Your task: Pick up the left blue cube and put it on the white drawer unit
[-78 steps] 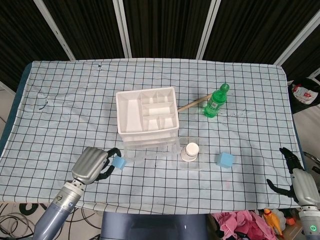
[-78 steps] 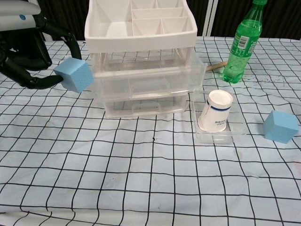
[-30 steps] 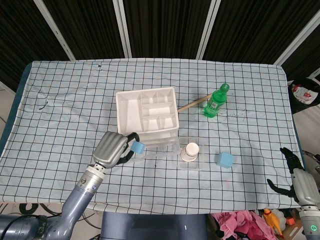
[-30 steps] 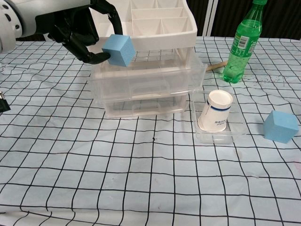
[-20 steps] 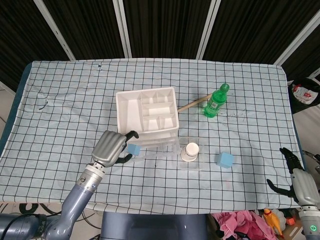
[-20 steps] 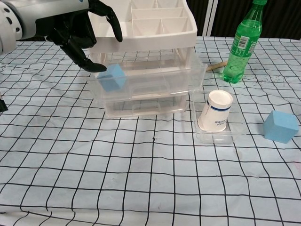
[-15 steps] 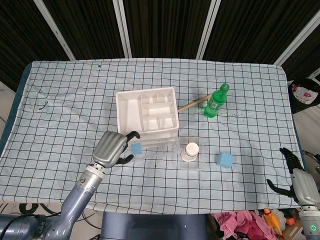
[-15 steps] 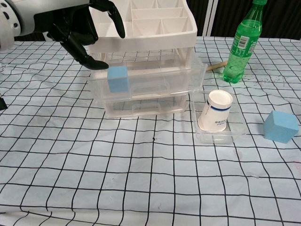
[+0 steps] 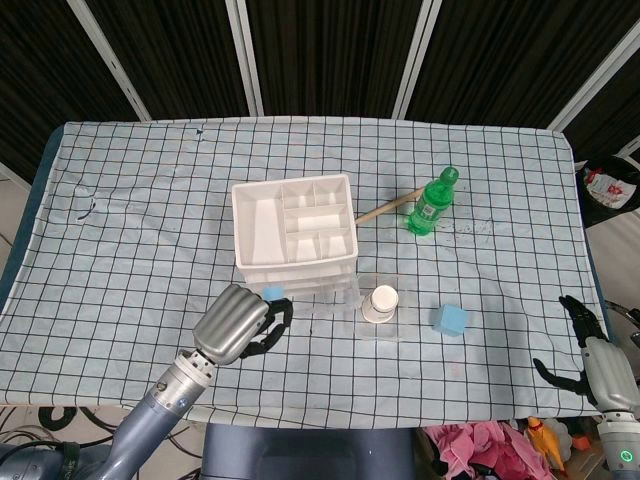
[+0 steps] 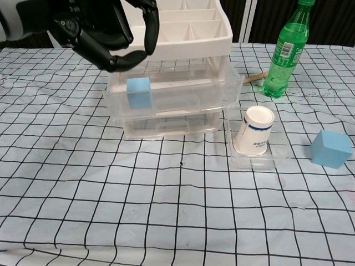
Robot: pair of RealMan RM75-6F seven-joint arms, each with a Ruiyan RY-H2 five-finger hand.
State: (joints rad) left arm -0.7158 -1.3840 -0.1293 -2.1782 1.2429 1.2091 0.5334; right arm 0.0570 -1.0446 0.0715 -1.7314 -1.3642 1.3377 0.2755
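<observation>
The left blue cube (image 10: pixel 138 93) (image 9: pixel 272 292) lies inside the pulled-out upper clear drawer (image 10: pixel 222 83) of the white drawer unit (image 10: pixel 183 41) (image 9: pixel 293 222), below its white compartment top. My left hand (image 10: pixel 105 33) (image 9: pixel 238 324) hovers above and in front of the cube, fingers curled in, holding nothing. My right hand (image 9: pixel 592 358) hangs off the table's near right corner with its fingers spread and empty. A second blue cube (image 10: pixel 330 148) (image 9: pixel 449 319) sits on the cloth at the right.
A white paper cup (image 10: pixel 255 130) stands upside down in a small clear tray (image 10: pixel 277 158) right of the drawers. A green bottle (image 10: pixel 284 50) and a wooden stick (image 9: pixel 388 207) stand behind it. The checked cloth (image 10: pixel 166 210) covers the table.
The left hand carried the cube up to the drawer unit and let go; the cube dropped into the open upper drawer. The hand has since drawn back toward me and curled its fingers.
</observation>
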